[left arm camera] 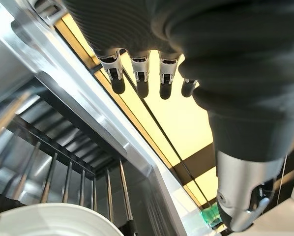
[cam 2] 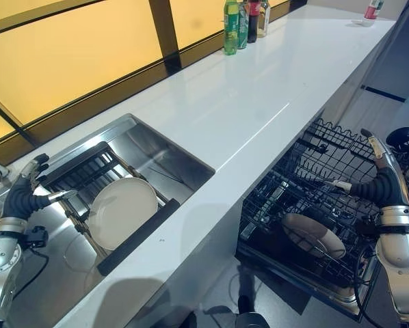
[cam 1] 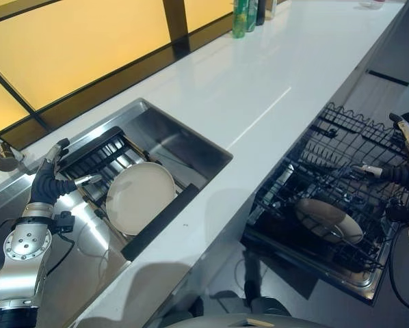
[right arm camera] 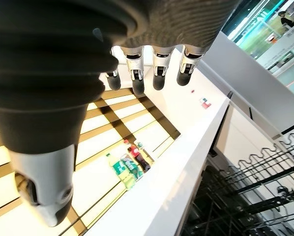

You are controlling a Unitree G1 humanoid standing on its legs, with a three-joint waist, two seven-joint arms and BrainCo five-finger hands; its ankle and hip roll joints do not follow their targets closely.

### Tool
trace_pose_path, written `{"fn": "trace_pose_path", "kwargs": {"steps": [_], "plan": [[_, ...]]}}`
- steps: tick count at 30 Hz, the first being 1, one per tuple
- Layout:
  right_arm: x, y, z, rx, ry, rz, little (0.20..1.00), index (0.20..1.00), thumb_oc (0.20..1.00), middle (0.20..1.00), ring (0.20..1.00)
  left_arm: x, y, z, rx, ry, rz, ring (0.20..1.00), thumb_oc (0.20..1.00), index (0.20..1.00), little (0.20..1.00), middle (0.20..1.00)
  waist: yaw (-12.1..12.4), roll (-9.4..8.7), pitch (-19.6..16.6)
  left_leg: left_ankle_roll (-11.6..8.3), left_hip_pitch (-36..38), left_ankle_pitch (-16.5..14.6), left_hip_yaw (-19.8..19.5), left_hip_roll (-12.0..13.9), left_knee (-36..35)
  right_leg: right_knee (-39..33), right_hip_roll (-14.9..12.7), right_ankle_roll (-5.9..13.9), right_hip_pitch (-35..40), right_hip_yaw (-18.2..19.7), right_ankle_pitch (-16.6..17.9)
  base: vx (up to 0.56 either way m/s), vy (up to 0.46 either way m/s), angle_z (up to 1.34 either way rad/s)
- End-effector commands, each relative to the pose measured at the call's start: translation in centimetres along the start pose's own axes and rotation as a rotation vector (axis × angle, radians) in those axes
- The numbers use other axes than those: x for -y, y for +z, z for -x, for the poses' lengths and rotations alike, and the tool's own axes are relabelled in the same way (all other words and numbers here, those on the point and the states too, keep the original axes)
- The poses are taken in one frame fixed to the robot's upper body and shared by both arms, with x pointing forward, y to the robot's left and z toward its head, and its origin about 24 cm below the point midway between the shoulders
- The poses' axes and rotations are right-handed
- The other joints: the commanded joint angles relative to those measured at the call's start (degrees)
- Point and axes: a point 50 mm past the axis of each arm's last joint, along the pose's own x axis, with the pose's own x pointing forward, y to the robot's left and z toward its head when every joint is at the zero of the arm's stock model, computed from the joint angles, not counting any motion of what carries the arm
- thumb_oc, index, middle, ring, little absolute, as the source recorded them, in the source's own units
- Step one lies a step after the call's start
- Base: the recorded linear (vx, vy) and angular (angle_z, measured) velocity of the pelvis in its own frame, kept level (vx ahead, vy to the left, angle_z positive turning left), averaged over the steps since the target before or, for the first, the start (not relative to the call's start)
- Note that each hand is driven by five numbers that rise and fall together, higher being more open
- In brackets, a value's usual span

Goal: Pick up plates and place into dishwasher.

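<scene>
Left hand (cam 1: 53, 179): fingers straight, holding nothing, poised over the sink (cam 1: 184, 140) at its left end. Cream plate (cam 1: 139, 196): lay tilted on the sink's dark drying rack (cam 1: 95, 156), just right of that hand and the nearer to it by far; thumb reached toward its rim.

Right hand (cam 2: 381, 183): relaxed, empty, above the dishwasher rack (cam 2: 307, 205) at right. Second plate (cam 2: 312, 234): already stood in that rack.

White counter (cam 1: 259, 102): lay between sink and rack. Bottles (cam 2: 242, 22): far end, out of the way.
</scene>
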Motion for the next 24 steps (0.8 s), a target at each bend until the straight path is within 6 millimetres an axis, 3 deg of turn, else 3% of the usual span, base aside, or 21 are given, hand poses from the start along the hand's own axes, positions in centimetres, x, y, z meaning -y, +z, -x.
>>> {"fn": "trace_pose_path", "kwargs": {"steps": [1,8,15,24], "plan": [[0.9,2.0,-0.4,0.118,-0.022,-0.016,1.0,1.0,1.0,1.0,1.0,-1.1,1.1,-0.5,0.047,-0.02,-0.096,1.0,1.0,1.0,1.0,1.0,-0.5,-2.04,-3.0,1.91,-3.8,0.4,0.3,-3.7,3.7,5.2,-1.5,1.18,2.0,-3.1,-5.8,0.06,0.082,-0.09],[0.7,1.8,-0.3,0.1,0.003,-0.013,1.0,1.0,1.0,1.0,1.0,-1.5,0.7,-0.6,0.008,-0.055,-0.176,1.0,1.0,1.0,1.0,1.0,-1.1,-2.01,-2.0,3.21,-2.7,-1.4,1.7,-4.7,3.9,6.0,-2.8,3.14,1.3,-1.9,-5.5,0.09,0.084,-0.05],[0.5,2.0,-0.9,0.108,0.005,-0.011,1.0,1.0,1.0,1.0,1.0,-0.3,0.8,-1.2,-0.003,-0.127,-0.193,1.0,1.0,1.0,1.0,1.0,-1.5,-2.05,0.2,4.01,-3.9,-2.1,2.3,-5.5,5.2,7.3,-3.6,4.5,-1.1,-0.8,-4.6,0.01,0.062,-0.11],[-0.1,2.7,-2.7,0.152,0.002,0.004,1.0,1.0,1.0,1.0,1.0,0.9,-1.5,-3.2,-0.126,-0.144,-0.337,1.0,1.0,1.0,1.0,1.0,-2.9,-2.06,4.9,4.65,-8.6,-2.5,4.1,-6.3,8.6,8.9,-4.4,5.72,-6.0,0.9,-2.8,-0.05,0.077,-0.13]]}}
